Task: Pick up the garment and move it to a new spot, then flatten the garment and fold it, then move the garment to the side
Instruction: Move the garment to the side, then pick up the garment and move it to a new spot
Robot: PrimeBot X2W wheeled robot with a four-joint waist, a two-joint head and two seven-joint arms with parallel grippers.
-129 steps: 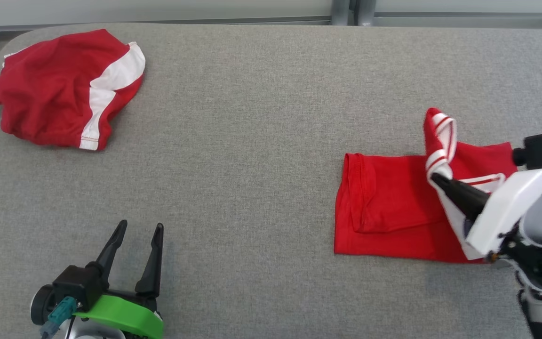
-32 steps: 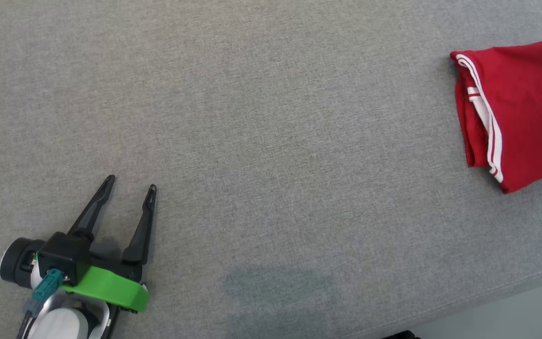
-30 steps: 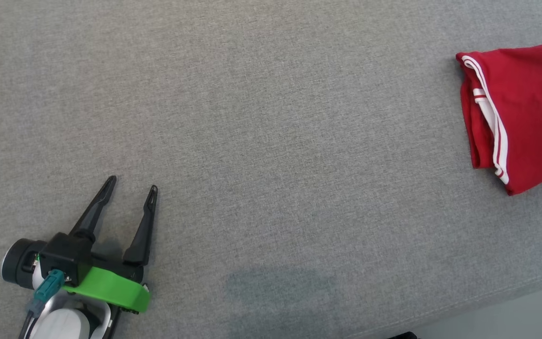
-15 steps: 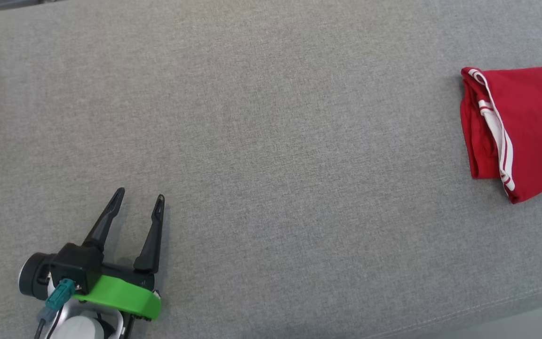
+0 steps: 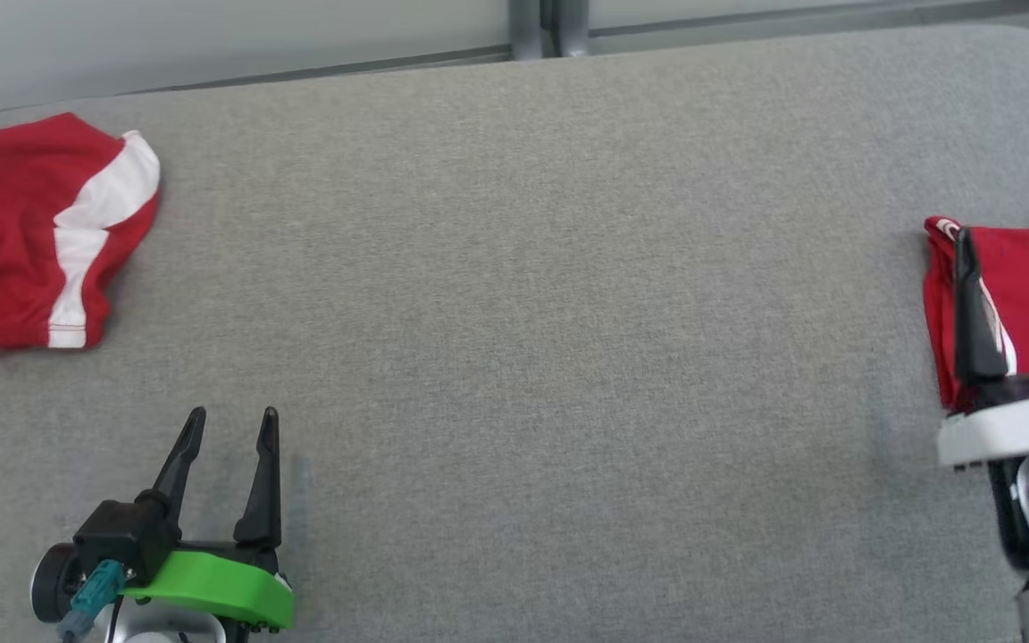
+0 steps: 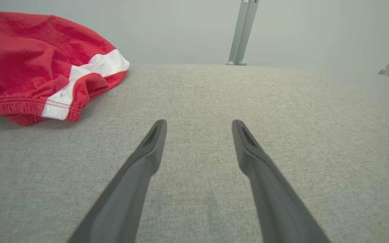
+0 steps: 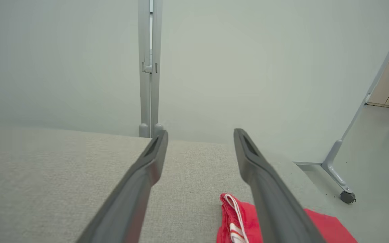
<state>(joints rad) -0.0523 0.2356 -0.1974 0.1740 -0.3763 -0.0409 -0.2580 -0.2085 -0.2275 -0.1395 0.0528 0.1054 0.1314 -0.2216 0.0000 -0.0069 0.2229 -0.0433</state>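
Grey woven cloth surface (image 5: 514, 268) — folded red garment (image 5: 1024, 295) flat, second garment (image 5: 5, 232) crumpled.

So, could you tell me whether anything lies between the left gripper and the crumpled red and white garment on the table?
Nothing visible does. The left gripper stands open, and just bare grey table lies between it and the crumpled garment, which sits ahead and to its left.
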